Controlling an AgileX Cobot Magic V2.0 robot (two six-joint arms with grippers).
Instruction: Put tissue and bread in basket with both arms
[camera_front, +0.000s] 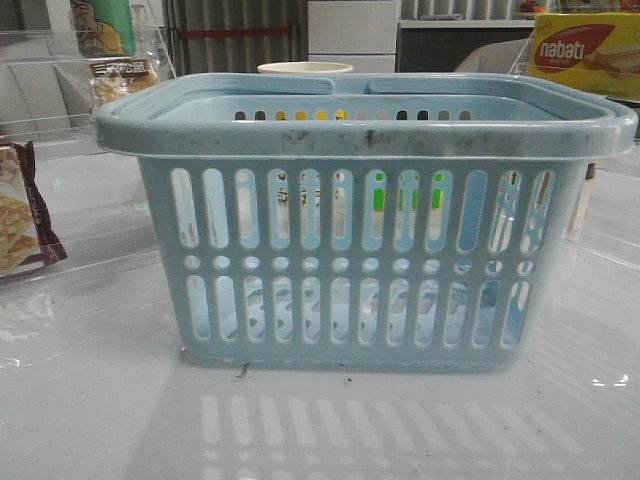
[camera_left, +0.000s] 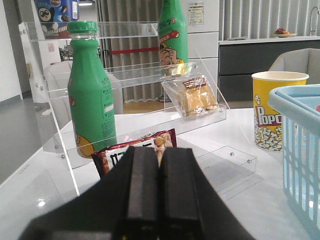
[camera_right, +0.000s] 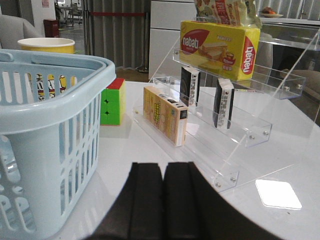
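Note:
The light blue basket (camera_front: 365, 260) stands in the middle of the table and also shows in the left wrist view (camera_left: 300, 150) and the right wrist view (camera_right: 50, 125). The bread (camera_left: 197, 95), a clear packet with a brown label, leans on a clear acrylic shelf, seen small in the front view (camera_front: 122, 78). Two slim black packs with white sides (camera_right: 190, 85) (camera_right: 223, 102) stand upright on the right-hand acrylic shelf; I cannot tell whether either is the tissue. My left gripper (camera_left: 159, 152) and right gripper (camera_right: 163, 170) are shut and empty, low over the table beside the basket.
A maroon-edged cracker bag (camera_left: 135, 147) and a green bottle (camera_left: 90, 100) are just ahead of the left gripper. A popcorn cup (camera_left: 275, 112) stands behind the basket. A nabati box (camera_right: 220, 42), a beige box (camera_right: 165, 115) and a colour cube (camera_right: 112, 102) are on the right.

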